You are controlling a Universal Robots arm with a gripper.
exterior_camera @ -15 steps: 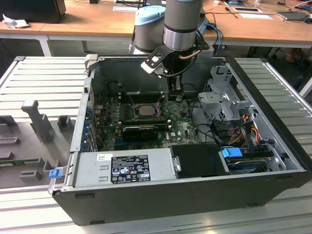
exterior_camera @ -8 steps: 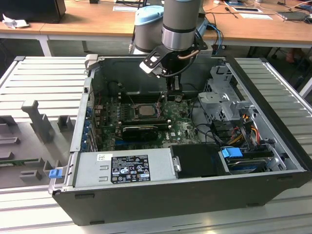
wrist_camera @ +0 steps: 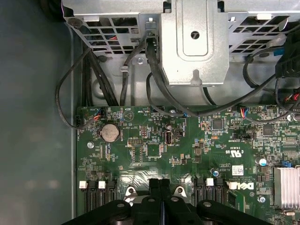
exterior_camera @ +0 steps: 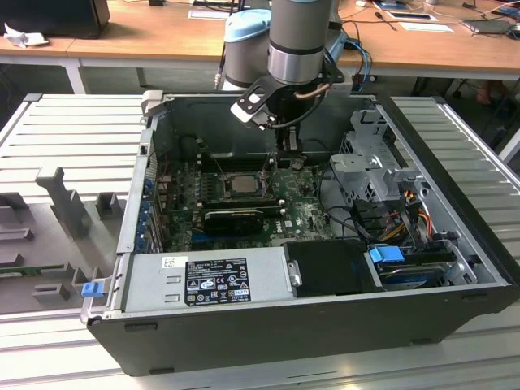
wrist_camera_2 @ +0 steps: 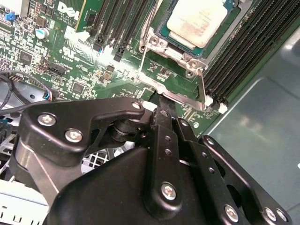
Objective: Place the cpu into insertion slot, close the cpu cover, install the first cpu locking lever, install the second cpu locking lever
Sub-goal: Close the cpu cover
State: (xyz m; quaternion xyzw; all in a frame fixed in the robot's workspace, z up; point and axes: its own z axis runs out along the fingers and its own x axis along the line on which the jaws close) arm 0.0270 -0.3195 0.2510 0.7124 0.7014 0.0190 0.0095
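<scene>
1. The cpu (wrist_camera_2: 197,21) lies flat in the insertion slot (wrist_camera_2: 165,33) with its pale metal top facing up. Any marking on that top is too faint to make out.
2. Nearest in the exterior view, a grey power-supply box (exterior_camera: 203,280) runs along the front wall of the open computer case (exterior_camera: 244,329). It carries a black label (exterior_camera: 216,280) with white print and a small white sticker (exterior_camera: 173,262).
3. Behind the box, a long black card (exterior_camera: 234,218) stands across the green motherboard (exterior_camera: 302,215). White lettering and a white barcode sticker (wrist_camera: 238,167) mark the board in the first wrist view.
4. The cpu cover (wrist_camera_2: 157,47), a silver frame, surrounds the chip, which shows through its window. I cannot tell whether it is latched.
5. The gripper (wrist_camera_2: 158,99) points down just beside the socket, on the exterior view's right of the chip. Its jaws are pressed together with nothing between them. Their tips are at the silver bar (wrist_camera_2: 178,96) along the cover's edge, and I cannot tell whether they touch it.
6. Farther along the board sit a round coin cell (wrist_camera: 109,132), black cables (wrist_camera: 154,89) and a grey metal drive cage (wrist_camera: 194,42).
7. Farthest back in the exterior view stands a wooden desk (exterior_camera: 162,32).
</scene>
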